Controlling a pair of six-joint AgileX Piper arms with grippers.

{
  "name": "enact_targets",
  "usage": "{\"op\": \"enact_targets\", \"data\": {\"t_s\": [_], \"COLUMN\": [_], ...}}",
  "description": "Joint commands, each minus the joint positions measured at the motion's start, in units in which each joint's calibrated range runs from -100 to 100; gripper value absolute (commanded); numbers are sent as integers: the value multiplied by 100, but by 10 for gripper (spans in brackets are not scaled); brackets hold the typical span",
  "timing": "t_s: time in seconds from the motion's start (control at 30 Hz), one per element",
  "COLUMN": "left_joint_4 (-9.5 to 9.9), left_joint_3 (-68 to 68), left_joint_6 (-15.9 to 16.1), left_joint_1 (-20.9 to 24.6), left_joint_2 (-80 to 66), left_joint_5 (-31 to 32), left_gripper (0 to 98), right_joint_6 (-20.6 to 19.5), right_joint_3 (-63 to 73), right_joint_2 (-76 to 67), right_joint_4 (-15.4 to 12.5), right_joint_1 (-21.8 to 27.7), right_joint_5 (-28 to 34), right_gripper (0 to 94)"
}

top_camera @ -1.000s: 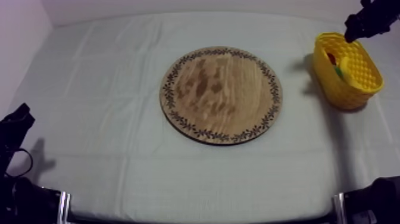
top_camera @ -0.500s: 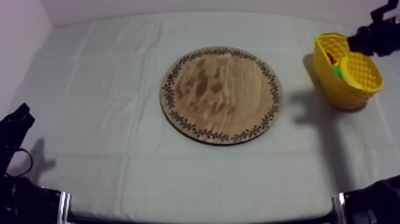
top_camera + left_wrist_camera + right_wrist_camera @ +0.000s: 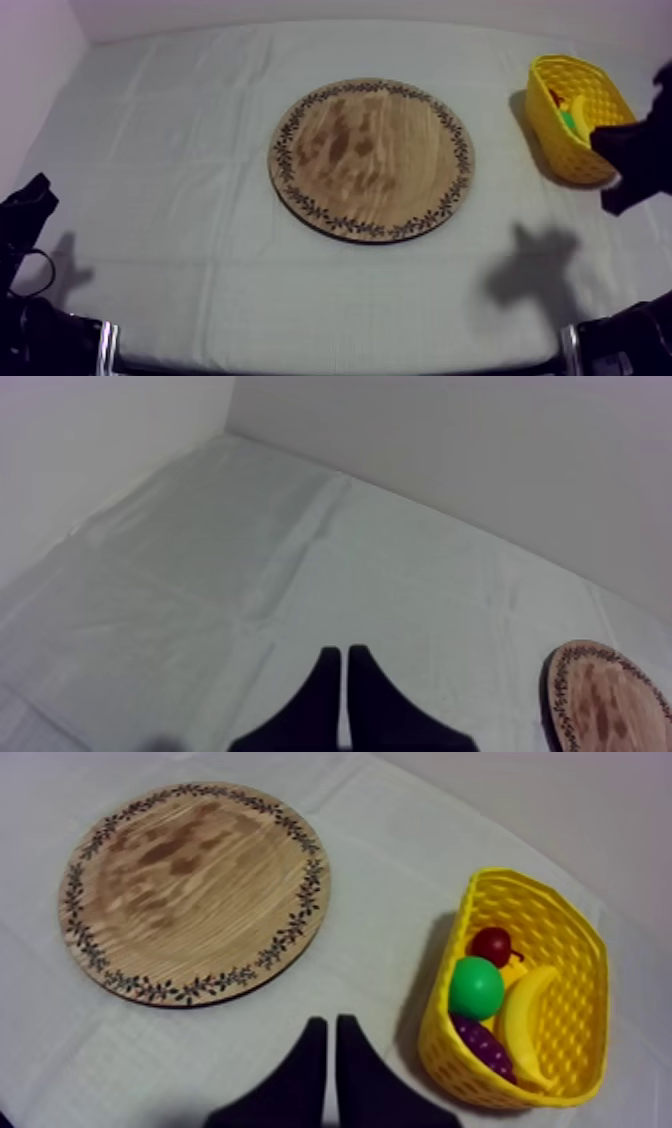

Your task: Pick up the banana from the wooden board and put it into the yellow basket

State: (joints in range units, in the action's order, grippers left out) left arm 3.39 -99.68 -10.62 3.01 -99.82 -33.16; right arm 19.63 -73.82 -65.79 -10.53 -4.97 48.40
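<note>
Now the right tool (image 3: 331, 1024), pressed together, is drawing back from the basket (image 3: 450, 1042); the banana (image 3: 522, 1014) lies inside, the board (image 3: 190, 892) bare: task looks done.

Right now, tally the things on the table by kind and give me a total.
Board: 1
Basket: 1
Banana: 1
Round green fruit: 1
Grapes: 1
Small red fruit: 1
Total: 6

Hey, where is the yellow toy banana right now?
The curved yellow toy banana lies inside the yellow lattice basket at the table's right side, beside a round green fruit and purple grapes.
</note>
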Motion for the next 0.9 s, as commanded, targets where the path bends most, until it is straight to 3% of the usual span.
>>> {"op": "enact_targets", "data": {"t_s": [0.0,0.27,0.43,0.57,0.67,0.8,0.87], "left_joint_4": [1,1,1,1,1,1,1], "left_joint_3": [1,1,1,1,1,1,1], "left_joint_6": [0,0,1,2,2,1,1], "left_joint_1": [-1,-1,-1,-1,-1,-1,-1], "left_joint_2": [0,0,0,0,0,0,0], "left_joint_5": [1,1,1,1,1,1,1], "left_gripper": [1,1,1,1,1,1,1], "right_joint_6": [-4,-388,-1128,-1419,-1315,-685,-801], "right_joint_3": [-508,-1424,-1807,-2002,-2093,-2127,-2192], "right_joint_2": [-945,-2120,-2579,-2879,-2956,-2967,-2978], "right_joint_4": [-115,-494,-131,187,264,0,37], "right_joint_1": [9,-64,-243,-456,-608,-725,-774], "right_joint_5": [-2,117,118,58,-173,-641,-724], "right_gripper": [9,4,4,4,5,5,6]}}
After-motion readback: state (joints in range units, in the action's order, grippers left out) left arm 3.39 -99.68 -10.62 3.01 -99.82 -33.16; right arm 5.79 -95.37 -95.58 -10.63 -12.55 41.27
